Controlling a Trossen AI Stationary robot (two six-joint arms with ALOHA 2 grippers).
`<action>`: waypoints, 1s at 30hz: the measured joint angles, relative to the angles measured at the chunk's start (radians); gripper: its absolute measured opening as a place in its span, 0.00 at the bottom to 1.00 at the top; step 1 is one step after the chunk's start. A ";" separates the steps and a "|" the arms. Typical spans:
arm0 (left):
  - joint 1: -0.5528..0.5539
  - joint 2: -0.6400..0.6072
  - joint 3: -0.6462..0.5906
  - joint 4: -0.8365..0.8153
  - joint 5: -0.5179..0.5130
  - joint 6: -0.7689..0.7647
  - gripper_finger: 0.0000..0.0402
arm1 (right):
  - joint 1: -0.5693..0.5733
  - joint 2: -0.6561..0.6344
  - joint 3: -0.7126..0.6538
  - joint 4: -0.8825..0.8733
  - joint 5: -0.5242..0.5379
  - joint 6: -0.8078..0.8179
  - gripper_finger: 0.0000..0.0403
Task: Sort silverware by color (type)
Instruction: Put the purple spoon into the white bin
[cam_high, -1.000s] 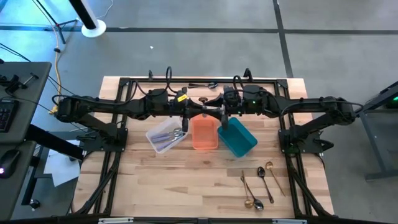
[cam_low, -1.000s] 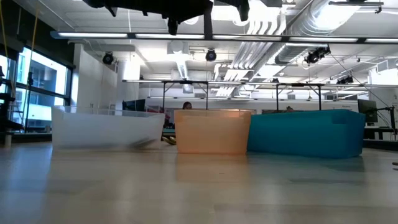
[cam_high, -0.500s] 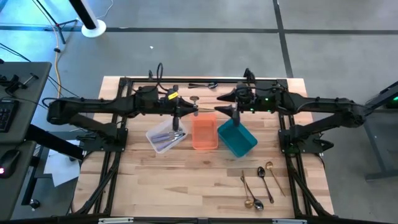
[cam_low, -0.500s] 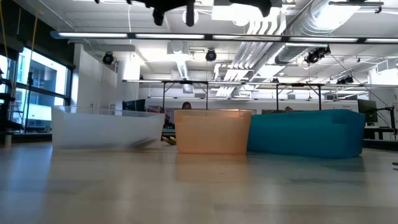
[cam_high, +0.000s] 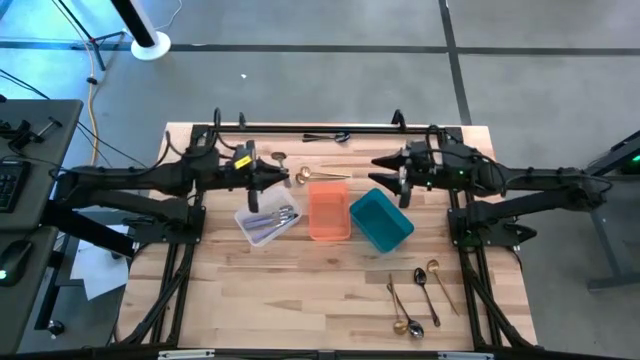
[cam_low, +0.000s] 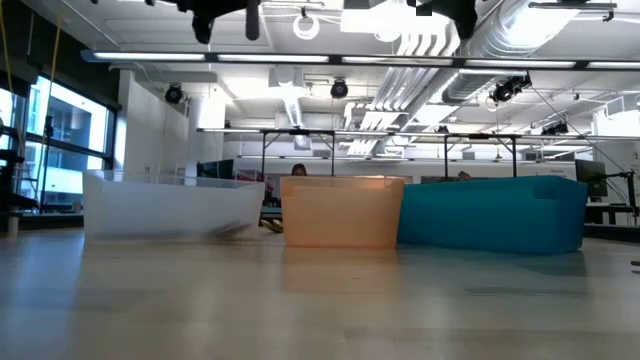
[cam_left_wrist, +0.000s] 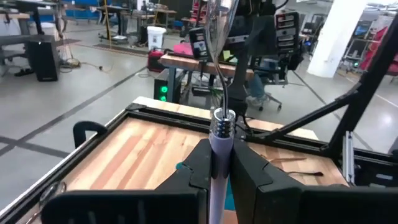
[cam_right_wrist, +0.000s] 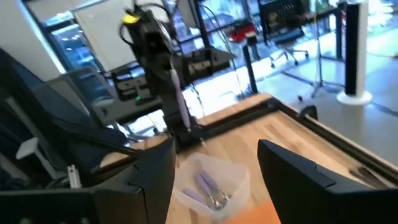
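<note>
1. While both arms were meeting over the orange bin (cam_high: 329, 212) a second ago, they now stand apart: the left tool (cam_high: 285, 178) to its left, the right tool (cam_high: 385, 172) to its right.
2. The left tool is closed on a thin silver utensil (cam_left_wrist: 222, 124); the right tool has opened partway and is empty.
3. This looks like a finished handover. The clear bin (cam_high: 245, 222), left of the orange bin, probably comes next.

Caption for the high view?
Both grippers raised behind three bins; left gripper holds a spoon, right gripper open.
</note>
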 joint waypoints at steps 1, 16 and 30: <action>-0.003 -0.017 -0.013 0.002 0.000 0.000 0.04 | 0.003 0.000 -0.004 0.013 -0.002 -0.009 0.53; -0.008 -0.096 -0.044 -0.013 -0.014 -0.009 0.04 | 0.006 0.037 -0.006 0.068 -0.010 -0.026 0.53; -0.003 -0.079 -0.027 -0.206 -0.013 -0.074 0.04 | 0.006 0.035 -0.006 0.070 -0.014 -0.003 0.53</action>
